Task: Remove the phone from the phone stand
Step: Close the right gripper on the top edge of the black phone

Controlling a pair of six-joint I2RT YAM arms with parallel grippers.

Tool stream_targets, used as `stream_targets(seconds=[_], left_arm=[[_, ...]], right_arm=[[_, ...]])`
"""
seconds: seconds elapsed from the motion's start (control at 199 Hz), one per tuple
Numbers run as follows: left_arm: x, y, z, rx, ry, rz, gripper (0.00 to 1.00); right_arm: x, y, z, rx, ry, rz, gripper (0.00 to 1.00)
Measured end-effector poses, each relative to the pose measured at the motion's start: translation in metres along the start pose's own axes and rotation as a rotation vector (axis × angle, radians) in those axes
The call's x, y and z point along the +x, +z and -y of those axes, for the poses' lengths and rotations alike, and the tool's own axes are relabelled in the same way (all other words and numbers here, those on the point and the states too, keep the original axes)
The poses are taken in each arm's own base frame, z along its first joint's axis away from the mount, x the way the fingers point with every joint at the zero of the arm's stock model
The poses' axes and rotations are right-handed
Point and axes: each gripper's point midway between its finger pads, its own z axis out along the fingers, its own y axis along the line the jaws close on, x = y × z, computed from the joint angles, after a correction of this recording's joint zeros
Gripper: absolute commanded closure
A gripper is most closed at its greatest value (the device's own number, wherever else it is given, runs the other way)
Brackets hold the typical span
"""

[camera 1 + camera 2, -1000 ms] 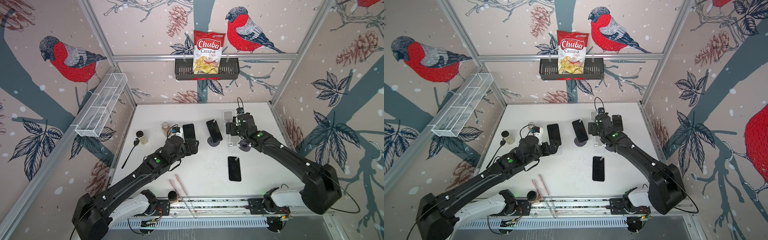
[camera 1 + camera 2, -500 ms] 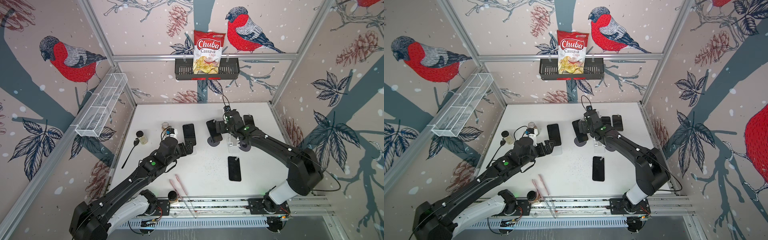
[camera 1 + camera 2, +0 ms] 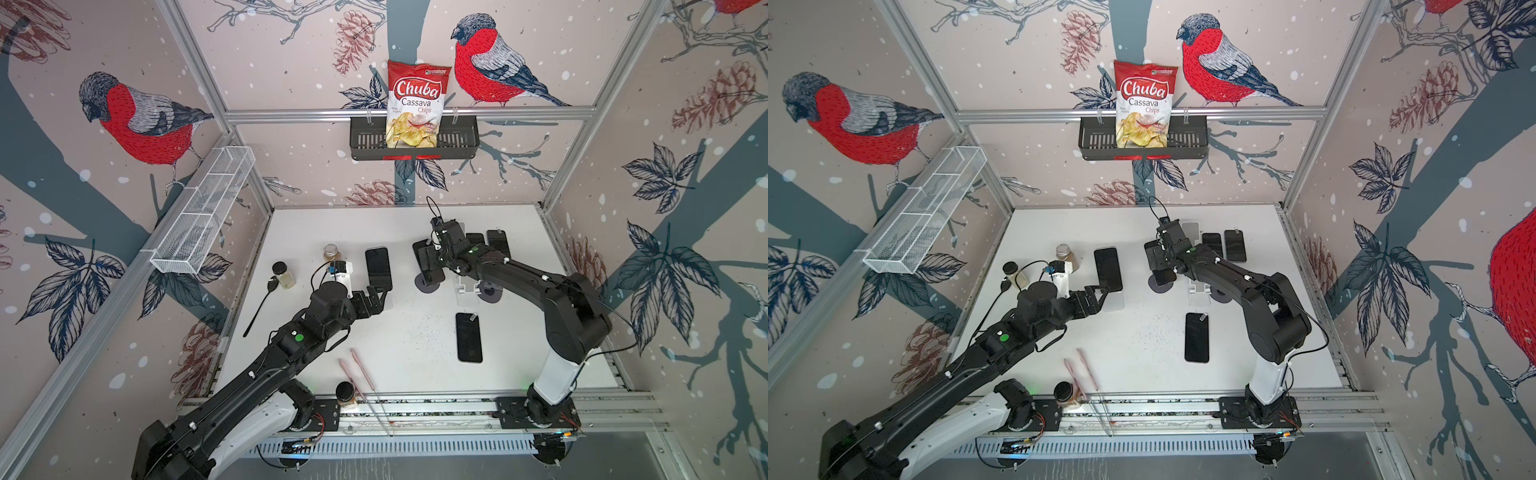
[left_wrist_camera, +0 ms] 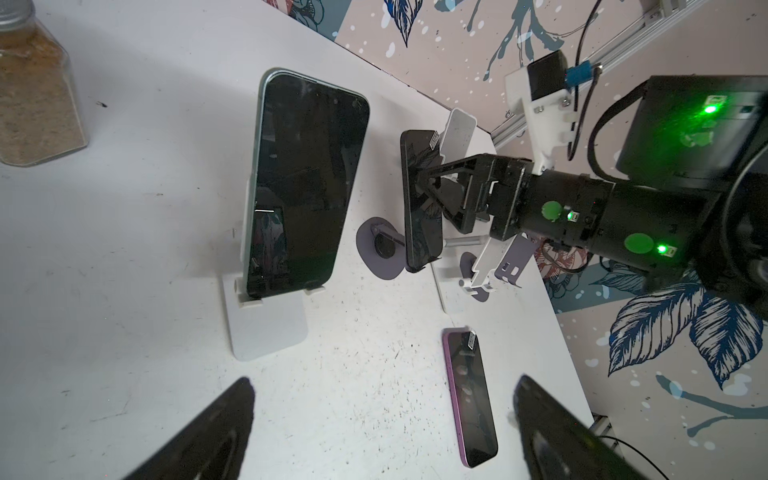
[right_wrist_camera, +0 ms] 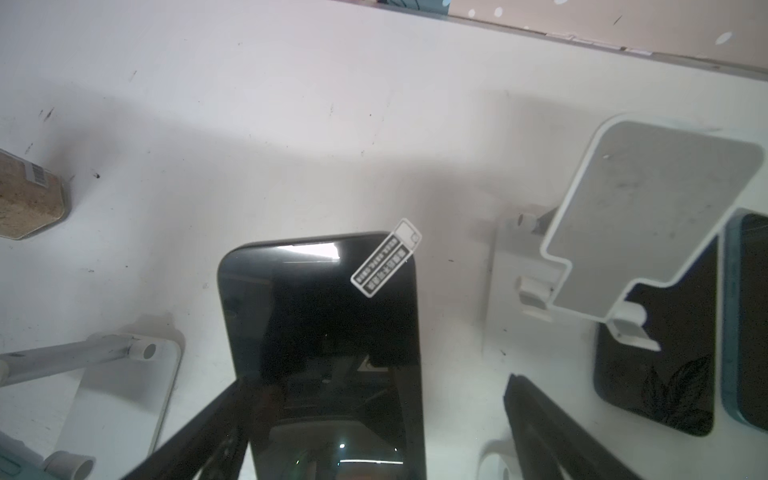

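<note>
Evidently approach: left gripper [image 3: 377, 296] hangs unclenched just short of the teal-edged phone [image 4: 299, 187] on its white stand [image 4: 266, 328]; beyond, right gripper [image 5: 378, 380], released, straddles the black phone [image 5: 324, 324] on a purple stand [image 4: 382, 270]. Next: close, lift clear.

Upper centre in both top views, a red bag [image 3: 417, 104] [image 3: 1145, 104] in a black wall basket [image 3: 365, 143] read "Chuba Cassava Chips." Print on a white sticker [image 5: 385, 263] on a phone [image 5: 324, 353], right wrist view, was too small to read.
</note>
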Motion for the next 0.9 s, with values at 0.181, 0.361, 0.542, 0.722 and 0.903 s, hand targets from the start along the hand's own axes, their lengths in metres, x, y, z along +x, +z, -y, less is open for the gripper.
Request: stream_targets(seconds=[0.181,0.361,0.542,0.722,0.903], left_arm=[[0.002,-0.003,0.001,0.017,0.001,-0.003,0.04],[0.005,-0.002,-0.001,0.012,0.0,-0.008,0.04],[0.006,-0.002,-0.002,0.01,0.0,-0.011,0.04],[0.006,-0.001,-0.002,0.008,0.0,-0.013,0.04],[0.007,-0.001,-0.003,0.005,0.0,-0.016,0.04]], right_arm=[[0.006,0.007,-0.004,-0.022,-0.008,-0.019,0.0],[0.009,0.012,-0.008,-0.04,-0.009,-0.025,0.01],[0.015,0.014,-0.01,-0.047,-0.012,-0.037,0.01],[0.017,0.014,-0.012,-0.05,-0.017,-0.04,0.04],[0.022,0.018,-0.017,-0.045,-0.03,-0.051,0.11]])
